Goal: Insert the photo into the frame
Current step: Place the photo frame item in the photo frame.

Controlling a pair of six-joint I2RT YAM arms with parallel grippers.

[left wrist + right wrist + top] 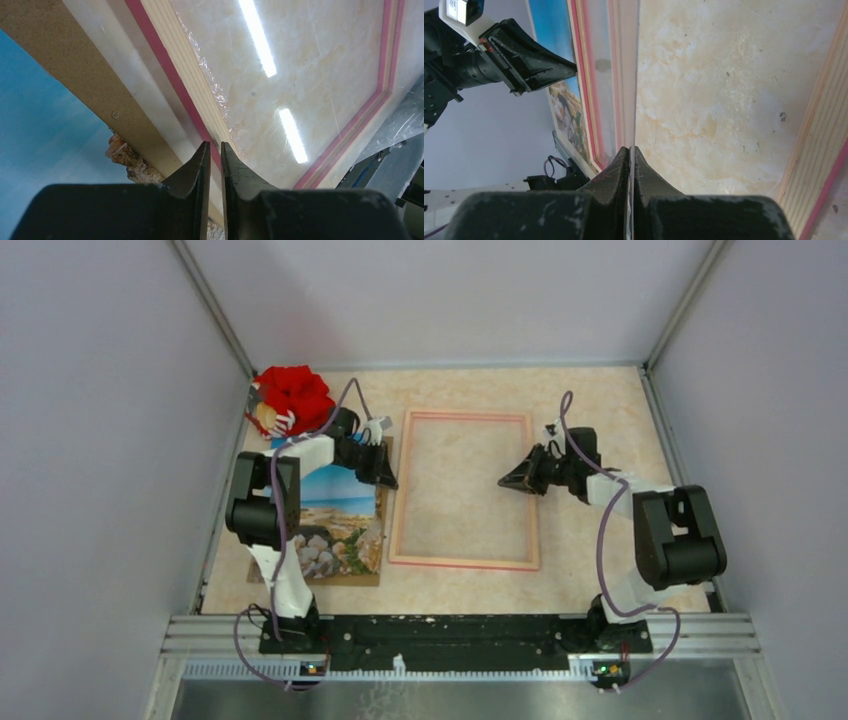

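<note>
The pink frame point(465, 416) lies flat mid-table, its rail point(170, 75) close under the left wrist camera. To its left the photo point(345, 520) of blue sky and rocks lies face up on a brown backing board point(85, 85). My left gripper point(388, 478) hovers over the strip between board and frame; its jaws point(212, 145) stand a narrow gap apart with nothing in them. My right gripper point(507, 481) reaches over the frame's right half and is shut point(630, 149) on the edge of a clear sheet point(624, 75), which stands tilted up out of the frame.
A red bunched object point(295, 395) with a small figure beside it sits in the back left corner, just behind the left arm. Grey walls close in the table on three sides. A metal rail point(460, 630) carries both arm bases.
</note>
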